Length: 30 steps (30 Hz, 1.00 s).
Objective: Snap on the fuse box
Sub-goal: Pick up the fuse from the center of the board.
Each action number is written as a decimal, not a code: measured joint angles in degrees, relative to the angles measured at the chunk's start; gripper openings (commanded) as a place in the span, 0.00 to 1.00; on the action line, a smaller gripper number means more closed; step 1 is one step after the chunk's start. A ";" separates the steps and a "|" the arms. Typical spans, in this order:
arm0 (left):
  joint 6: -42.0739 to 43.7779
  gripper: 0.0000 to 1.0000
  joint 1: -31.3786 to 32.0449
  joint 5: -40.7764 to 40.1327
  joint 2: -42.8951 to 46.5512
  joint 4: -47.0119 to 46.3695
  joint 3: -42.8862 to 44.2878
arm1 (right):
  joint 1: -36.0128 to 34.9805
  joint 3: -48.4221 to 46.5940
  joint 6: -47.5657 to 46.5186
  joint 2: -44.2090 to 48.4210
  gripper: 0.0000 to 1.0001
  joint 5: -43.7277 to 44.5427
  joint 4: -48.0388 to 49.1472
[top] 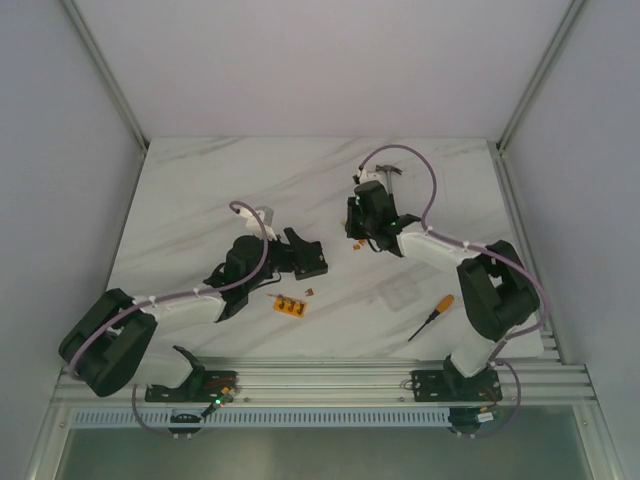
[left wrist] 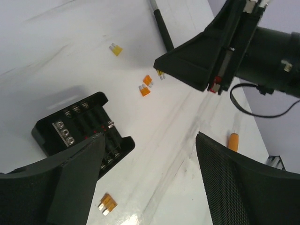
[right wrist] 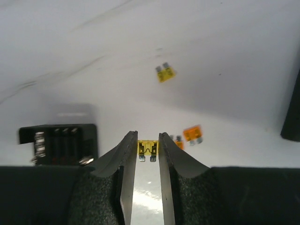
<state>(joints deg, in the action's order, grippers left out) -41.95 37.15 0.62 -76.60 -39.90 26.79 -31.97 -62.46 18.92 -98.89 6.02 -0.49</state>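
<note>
Two grippers hang over the white table (top: 200, 200). The left gripper (left wrist: 149, 138) is spread wide, nothing between its fingers, one finger at the edge of the black fuse box (left wrist: 75, 124), which lies flat on the table. The right gripper (right wrist: 147, 140) pinches a small yellow fuse (right wrist: 147, 148), near loose orange fuses (right wrist: 192, 133).

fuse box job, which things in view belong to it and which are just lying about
For the job: fuse box, yellow fuse in the right hand, probably the loose orange fuses.
Lying about: hammer, screwdriver, orange strip.
</note>
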 measured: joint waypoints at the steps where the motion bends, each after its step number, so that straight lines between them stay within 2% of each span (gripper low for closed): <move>1: -0.17 0.81 0.46 -0.46 -0.50 -1.07 0.00 | -0.48 1.01 1.22 1.16 0.25 0.02 0.90; 5: -1.07 0.64 2.27 -2.43 -2.84 -5.33 0.26 | -2.60 5.20 6.84 5.57 0.25 0.00 5.09; 15: -1.97 0.43 5.77 -5.64 -9.29 -10.01 3.56 | -6.38 10.84 16.92 10.80 0.24 -0.50 13.27; 30: -0.98 0.36 6.62 -8.76 -11.54 -10.78 5.55 | -8.28 12.26 20.72 13.03 0.24 -0.94 17.07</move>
<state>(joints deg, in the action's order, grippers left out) -42.94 43.77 -8.14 -88.14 -50.68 32.34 -40.25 -50.19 39.64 -85.86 5.08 16.58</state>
